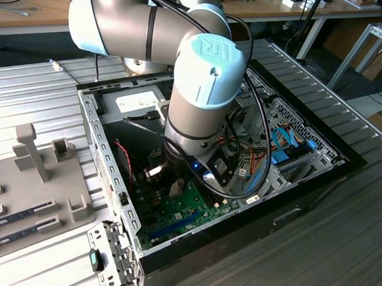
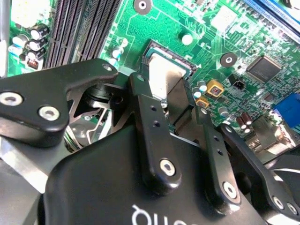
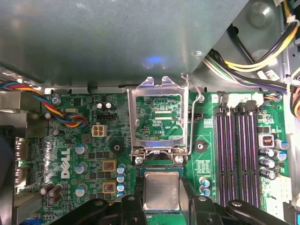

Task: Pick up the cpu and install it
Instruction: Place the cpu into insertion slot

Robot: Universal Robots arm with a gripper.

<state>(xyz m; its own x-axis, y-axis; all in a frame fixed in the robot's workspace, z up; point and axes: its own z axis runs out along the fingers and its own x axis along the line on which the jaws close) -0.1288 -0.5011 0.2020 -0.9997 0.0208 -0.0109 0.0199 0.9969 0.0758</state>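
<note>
The cpu [image 3: 161,190], a small square chip with a silver-grey top, sits low over the open socket on the green motherboard [image 3: 93,154]. In the second wrist view the cpu [image 2: 165,70] lies inside the dark socket frame. My gripper [image 3: 161,199] is shut on it, with a black finger [image 3: 134,202] against each side. The same grip shows in the second wrist view, gripper [image 2: 165,91] and fingers [image 2: 149,117]. The socket's metal load plate [image 3: 159,117] stands flipped open just beyond the cpu. In the exterior view the gripper [image 1: 174,182] reaches down into the open computer case [image 1: 102,154].
Dark memory slots [image 3: 239,150] run beside the socket. Coloured cable bundles [image 3: 262,56] and a grey metal cage [image 3: 117,42] crowd the case around it. Outside the case, at the exterior view's left, a grey fixture tray [image 1: 34,209] holds memory sticks.
</note>
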